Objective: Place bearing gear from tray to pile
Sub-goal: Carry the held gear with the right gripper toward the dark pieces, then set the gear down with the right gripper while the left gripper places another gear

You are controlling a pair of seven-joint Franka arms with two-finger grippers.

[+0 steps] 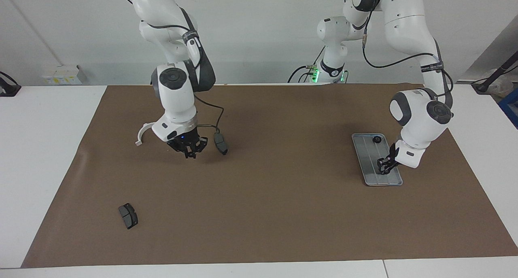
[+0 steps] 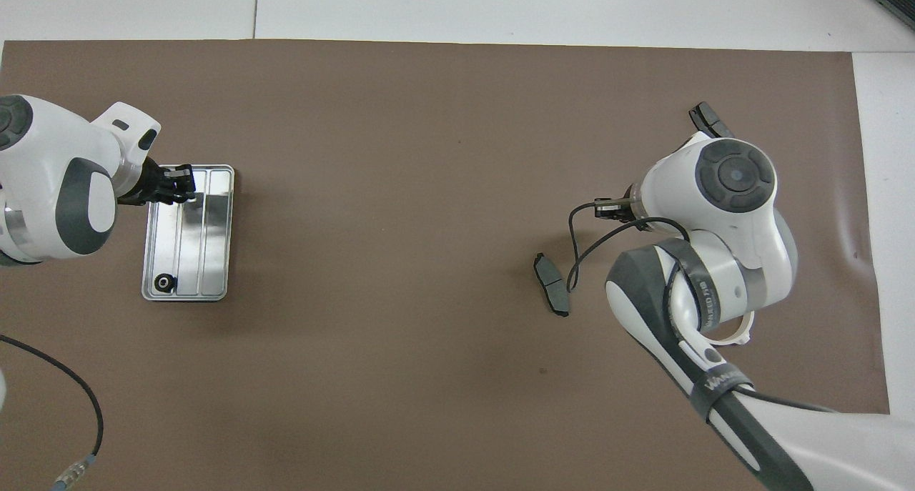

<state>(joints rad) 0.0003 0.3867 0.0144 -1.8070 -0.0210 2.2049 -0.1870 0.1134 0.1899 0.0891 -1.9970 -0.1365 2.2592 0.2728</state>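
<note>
The grey metal tray [image 1: 366,156] [image 2: 211,234] lies on the brown mat [image 1: 283,213] near the mat's edge at the left arm's end of the table. The bearing gear [image 1: 376,139] [image 2: 165,282], a small dark ring, sits in the tray's corner nearest the robots.

The left gripper [image 1: 384,166] [image 2: 175,187] is low over the tray's other end. From either view it cannot be told whether it is wide or narrow, whether it touches the tray, or whether it has anything in it.

The right gripper [image 1: 189,151] hangs above the mat between the white half-ring bracket [image 1: 141,134] [image 2: 740,334] and a dark brake pad [image 1: 220,143] [image 2: 552,284]. Its fingertips are slightly apart, and whether anything small is pinched there cannot be made out. From overhead this gripper is partly hidden under its own wrist.

That wrist covers one end of the bracket in the facing view and most of it from overhead.

A second brake pad [image 1: 128,215] [image 2: 708,119] lies toward the mat's corner farthest from the robots at the right arm's end. From overhead the wrist cuts it off.
</note>
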